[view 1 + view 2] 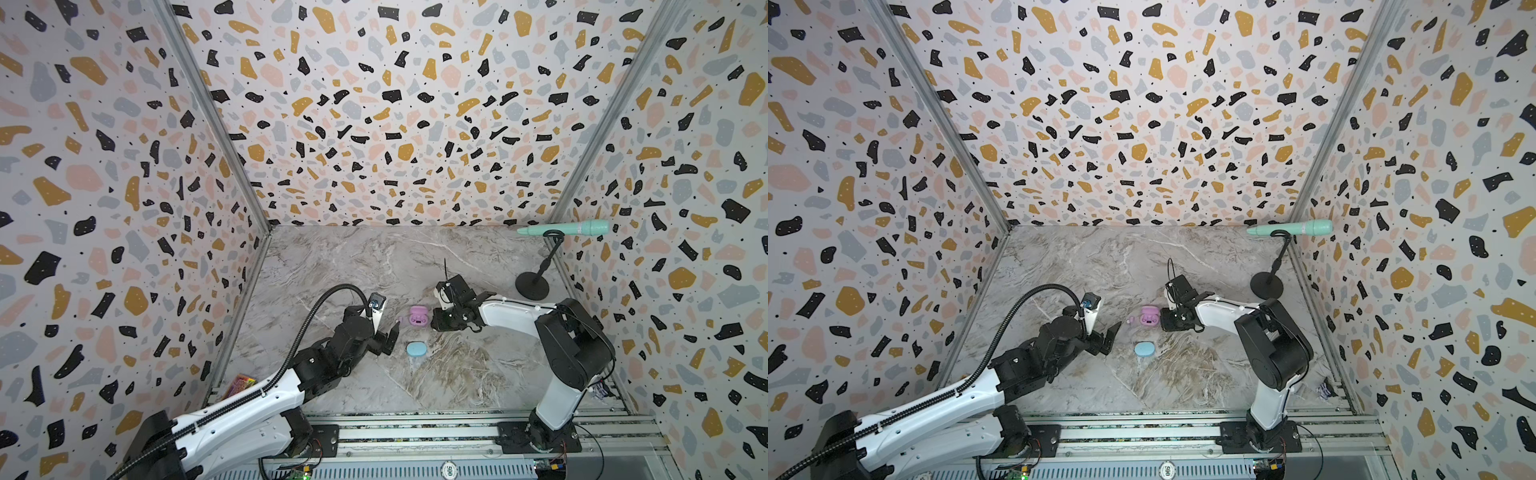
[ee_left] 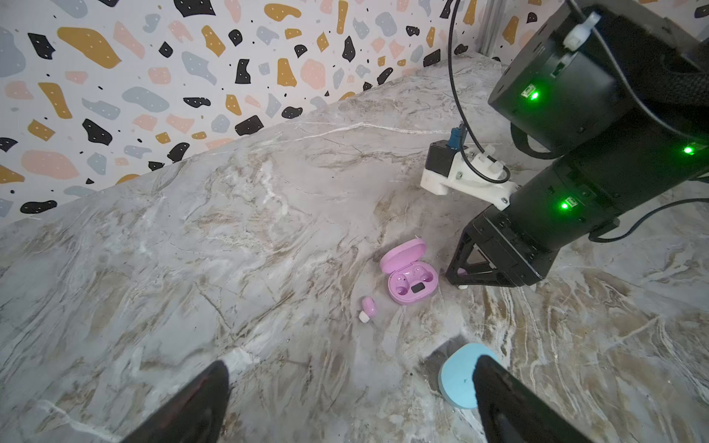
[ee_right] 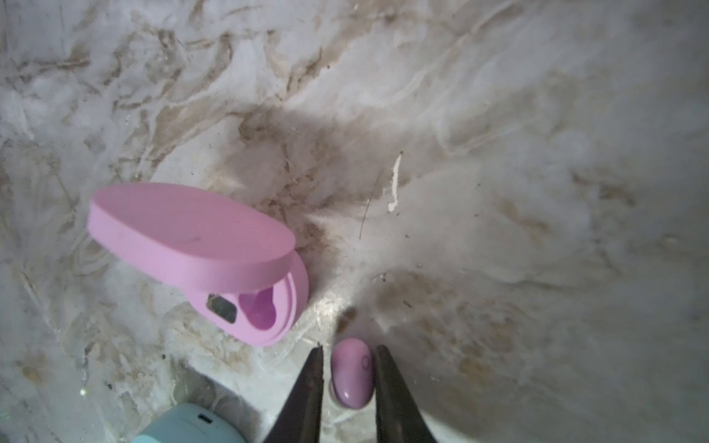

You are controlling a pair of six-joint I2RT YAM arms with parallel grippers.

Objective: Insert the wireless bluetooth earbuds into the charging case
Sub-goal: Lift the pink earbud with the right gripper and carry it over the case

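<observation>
Right end effector narrow, straddling pink earbud on surface beside open pink case; grip unclear. Left end effector wide, near blue case.

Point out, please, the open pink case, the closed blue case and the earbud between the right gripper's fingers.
open pink case (image 2: 412, 283): left wrist view, on its base.
closed blue case (image 1: 417, 349): in a top view, middle of its lid.
pink earbud (image 3: 351, 377): right wrist view, on its rounded body.
</observation>
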